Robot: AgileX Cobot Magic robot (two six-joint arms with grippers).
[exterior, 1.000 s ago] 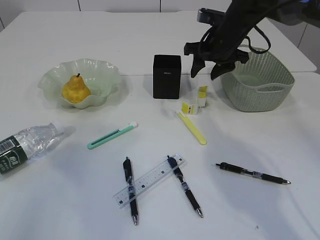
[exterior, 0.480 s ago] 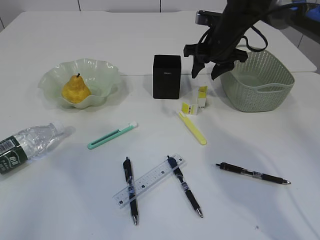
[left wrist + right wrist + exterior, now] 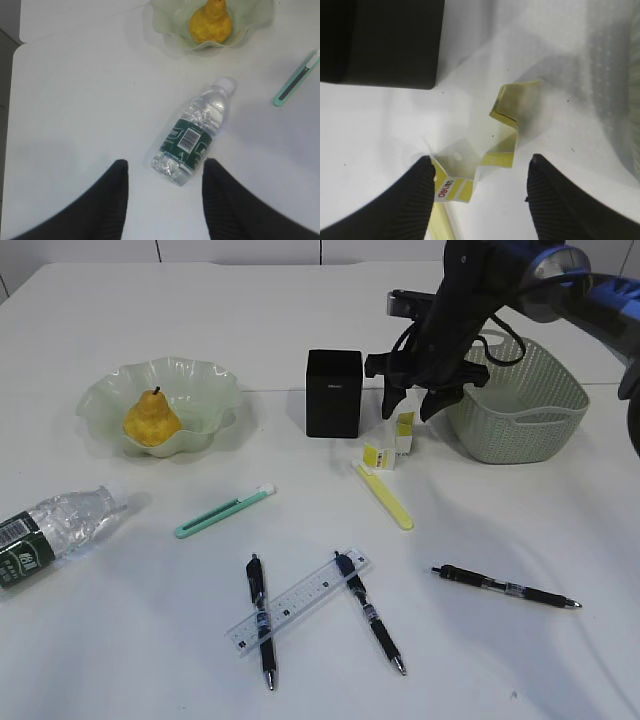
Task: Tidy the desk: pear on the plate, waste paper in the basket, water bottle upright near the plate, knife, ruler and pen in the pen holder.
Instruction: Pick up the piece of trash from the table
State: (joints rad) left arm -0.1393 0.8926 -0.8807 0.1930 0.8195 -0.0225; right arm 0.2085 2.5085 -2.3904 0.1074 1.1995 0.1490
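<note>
My right gripper [image 3: 410, 405] hangs with jaws spread wide and empty, straddling the waste paper [image 3: 492, 150]: a folded yellow-and-white scrap on the desk [image 3: 150, 640] between the pen holder [image 3: 333, 392] and the basket [image 3: 520, 420]. It looks feather-light and crushable; I judge pinching its raised middle fold safest. My left gripper [image 3: 162, 200] is half open, empty, above the water bottle [image 3: 192, 137].

Pear [image 3: 151, 418] sitting in plate [image 3: 205, 388] at left; bottle [image 3: 55, 525] lying before it. Holder [image 3: 333, 392] standing centre, basket [image 3: 515, 405] at right, paper [image 3: 392, 447] lying between. Ruler [image 3: 298, 601] crossing two pens in front.
</note>
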